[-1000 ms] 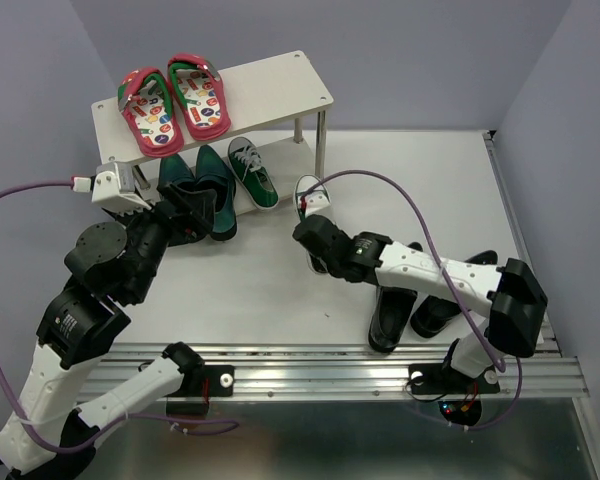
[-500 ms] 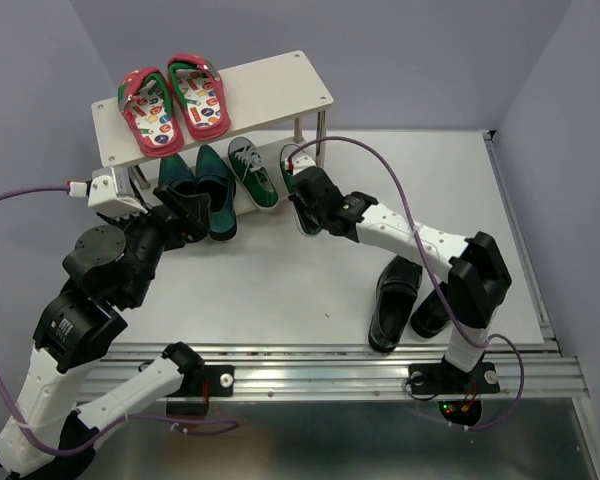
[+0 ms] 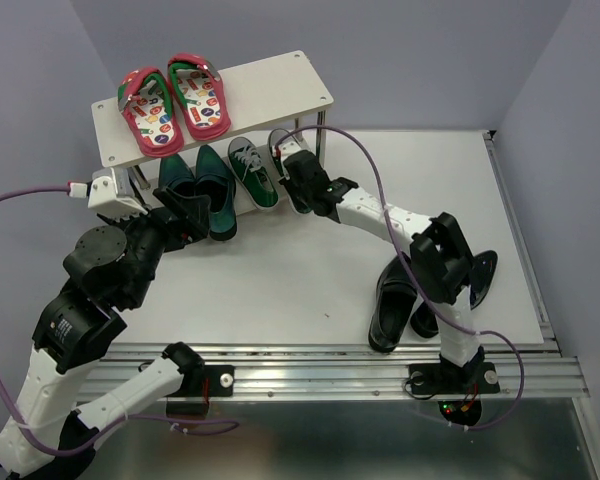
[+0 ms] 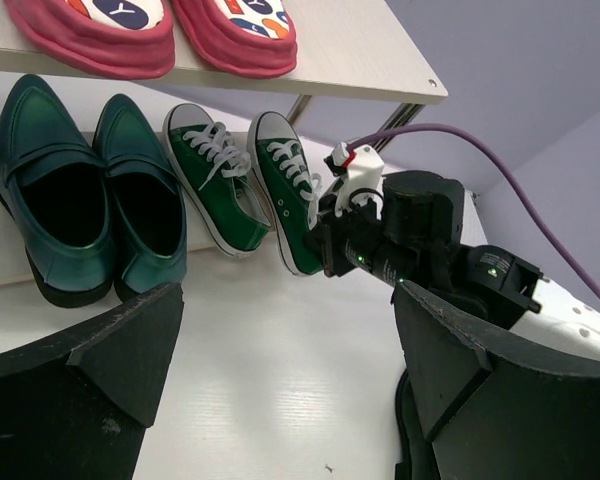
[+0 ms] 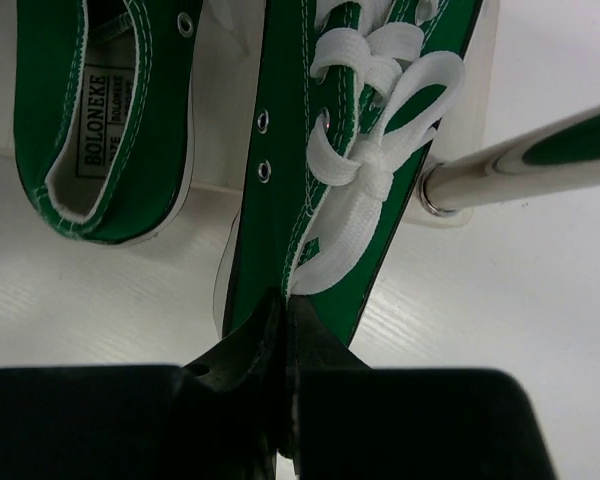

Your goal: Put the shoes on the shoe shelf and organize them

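The shoe shelf (image 3: 280, 90) stands at the back left. On its lower tier are two dark teal dress shoes (image 3: 202, 188) and a green sneaker (image 3: 252, 172). My right gripper (image 3: 300, 187) is shut on the heel collar of the second green sneaker (image 3: 283, 158), which lies beside its mate by the shelf's right leg (image 5: 520, 160). In the right wrist view the held sneaker (image 5: 310, 150) runs up from the right gripper (image 5: 285, 315). My left gripper (image 4: 280, 370) hangs open and holds nothing, short of the teal shoes (image 4: 50, 190). Two black dress shoes (image 3: 392, 300) lie at the front right.
Red flip-flops (image 3: 170, 100) with patterned insoles fill the left half of the top board. The right arm reaches from its base across the table to the shelf, passing over the black shoes. A purple cable (image 3: 380, 195) loops above that arm.
The right arm has carried the green sneaker up and left from the middle of the table to the lower tier beside its mate. The left arm has barely moved.
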Motion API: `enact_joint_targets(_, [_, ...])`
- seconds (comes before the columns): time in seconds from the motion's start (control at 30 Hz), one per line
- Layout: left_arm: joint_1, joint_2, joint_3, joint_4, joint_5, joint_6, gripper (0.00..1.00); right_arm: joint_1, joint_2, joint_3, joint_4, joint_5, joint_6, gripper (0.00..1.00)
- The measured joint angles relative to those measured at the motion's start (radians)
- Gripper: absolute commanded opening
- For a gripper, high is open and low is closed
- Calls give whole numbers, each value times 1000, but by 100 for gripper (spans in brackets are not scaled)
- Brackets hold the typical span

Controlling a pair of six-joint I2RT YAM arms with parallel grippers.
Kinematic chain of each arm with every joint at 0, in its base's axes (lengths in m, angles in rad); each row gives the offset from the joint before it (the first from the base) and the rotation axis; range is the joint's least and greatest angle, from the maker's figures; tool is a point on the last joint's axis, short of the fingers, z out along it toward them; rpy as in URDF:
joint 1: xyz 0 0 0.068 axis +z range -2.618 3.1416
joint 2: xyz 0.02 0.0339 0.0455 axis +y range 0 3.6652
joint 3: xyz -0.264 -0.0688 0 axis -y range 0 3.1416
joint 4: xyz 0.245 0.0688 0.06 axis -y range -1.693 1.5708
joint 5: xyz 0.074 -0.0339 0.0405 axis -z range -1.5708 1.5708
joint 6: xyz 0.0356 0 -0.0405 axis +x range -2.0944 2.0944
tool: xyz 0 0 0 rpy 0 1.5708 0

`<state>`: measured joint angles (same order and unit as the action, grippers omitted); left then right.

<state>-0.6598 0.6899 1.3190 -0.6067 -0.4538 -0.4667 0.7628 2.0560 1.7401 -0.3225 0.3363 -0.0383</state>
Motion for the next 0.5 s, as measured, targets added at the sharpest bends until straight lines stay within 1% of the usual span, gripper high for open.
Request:
enact_joint_targets(0.23, [0, -1, 6, -18, 1, -12, 97, -15, 90, 63, 40, -15, -27, 1])
enact_joint_targets(0.47, [0, -14, 6, -23, 2, -22, 97, -16, 122, 101, 50, -14, -56, 1])
enact_joint_targets(0.5, [0, -16, 5, -23, 2, -24, 97, -16, 125, 103, 55, -14, -60, 10])
